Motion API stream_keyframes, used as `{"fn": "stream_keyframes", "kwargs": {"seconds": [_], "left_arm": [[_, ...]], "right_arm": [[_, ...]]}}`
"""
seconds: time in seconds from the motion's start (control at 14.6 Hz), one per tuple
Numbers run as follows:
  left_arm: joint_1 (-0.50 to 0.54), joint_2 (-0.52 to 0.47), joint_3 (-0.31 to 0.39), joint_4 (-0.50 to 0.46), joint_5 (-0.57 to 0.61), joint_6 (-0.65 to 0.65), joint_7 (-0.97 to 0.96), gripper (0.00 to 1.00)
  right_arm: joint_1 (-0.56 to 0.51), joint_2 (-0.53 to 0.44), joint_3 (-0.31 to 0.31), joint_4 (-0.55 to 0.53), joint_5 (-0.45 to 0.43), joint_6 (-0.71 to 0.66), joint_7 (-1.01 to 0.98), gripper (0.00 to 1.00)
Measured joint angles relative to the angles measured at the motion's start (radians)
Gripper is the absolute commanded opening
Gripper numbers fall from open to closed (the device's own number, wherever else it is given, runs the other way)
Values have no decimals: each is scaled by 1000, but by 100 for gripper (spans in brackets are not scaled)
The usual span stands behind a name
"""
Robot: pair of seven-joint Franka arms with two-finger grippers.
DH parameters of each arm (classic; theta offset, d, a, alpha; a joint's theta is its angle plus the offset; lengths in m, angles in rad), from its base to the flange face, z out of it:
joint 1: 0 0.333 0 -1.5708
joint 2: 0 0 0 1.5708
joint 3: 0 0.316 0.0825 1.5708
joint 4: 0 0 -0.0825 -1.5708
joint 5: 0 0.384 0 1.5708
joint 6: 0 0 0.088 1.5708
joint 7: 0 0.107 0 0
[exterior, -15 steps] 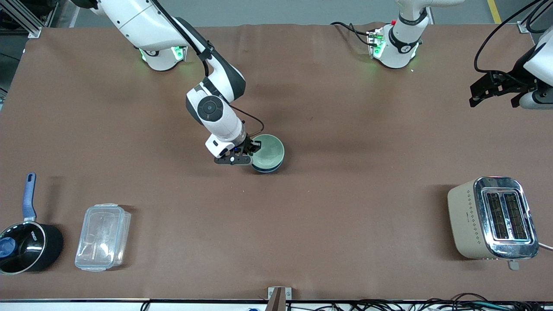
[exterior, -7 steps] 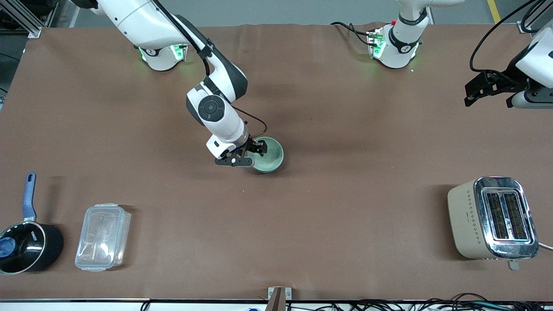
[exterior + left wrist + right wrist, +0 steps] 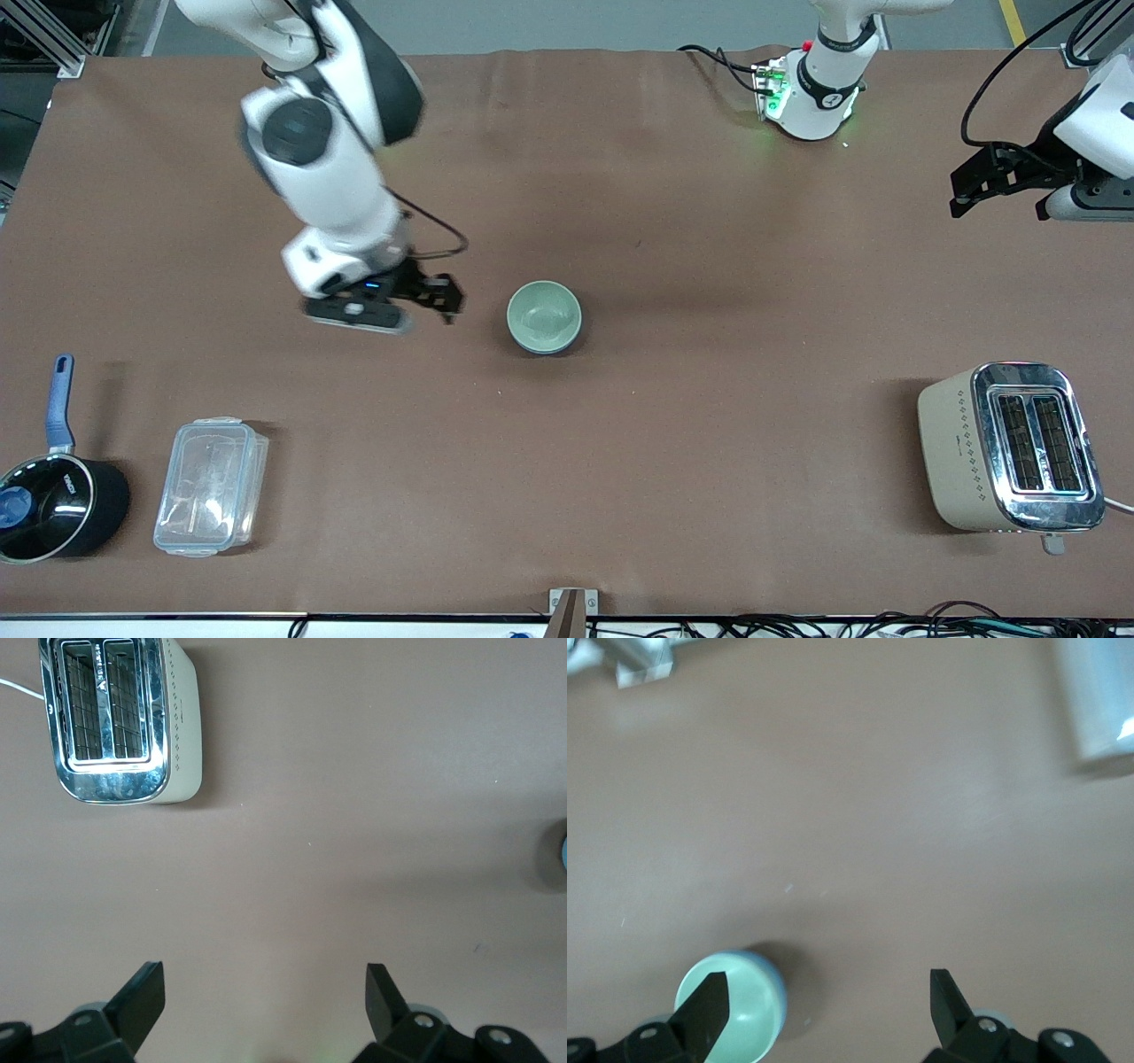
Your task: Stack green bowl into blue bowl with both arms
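The green bowl (image 3: 544,315) sits nested inside the blue bowl (image 3: 551,347) near the middle of the table (image 3: 673,425), upright, with only a thin dark-blue edge of the outer bowl showing around its rim on the side nearer the front camera. In the right wrist view the pale green inside (image 3: 728,1008) is ringed by a sliver of blue (image 3: 776,979).

The right gripper (image 3: 423,299) is up in the air beside the stacked bowls, over bare table toward the right arm's end — its fingers are spread apart and hold nothing, as the right wrist view shows, with one fingertip (image 3: 709,999) overlapping the bowl in that view and the other (image 3: 943,994) clear of it.

The left gripper (image 3: 999,177) waits well apart from the bowls, high over the left arm's end of the table. Its fingers (image 3: 142,994) are spread wide and empty in the left wrist view.

A beige toaster (image 3: 1010,447) stands well away from the bowls toward the left arm's end, nearer the front camera than they are. Toward the right arm's end, also nearer the camera than the bowls, lie a clear plastic container (image 3: 211,486) and — just beside it — a black saucepan (image 3: 55,501) with a blue handle.
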Motion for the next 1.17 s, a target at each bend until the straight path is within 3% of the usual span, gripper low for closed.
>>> {"fn": "stream_keyframes", "kwargs": {"seconds": [0.21,0.48,0.69,0.96,1.17], "left_arm": [[1,-18,-2,-14,0,0,-7,100],[1,-24,-3,-18,0,0,-7,100],[1,-24,-4,-18,0,1,-7,100],[0,-24,-5,-18,0,2,-7,100],[0,-24,-5,-18,0,2,-7,100]], "right_arm": [[-52,-76,-105,84,-3,-210,-108,100],[-60,-93,-228,226,2,-412,-218,100],[-58,-122,-288,243,15,-463,-366,100],[-61,-128,-446,241,132,-483,-680,100],[-53,-128,-448,240,127,-485,-701,100]]}}
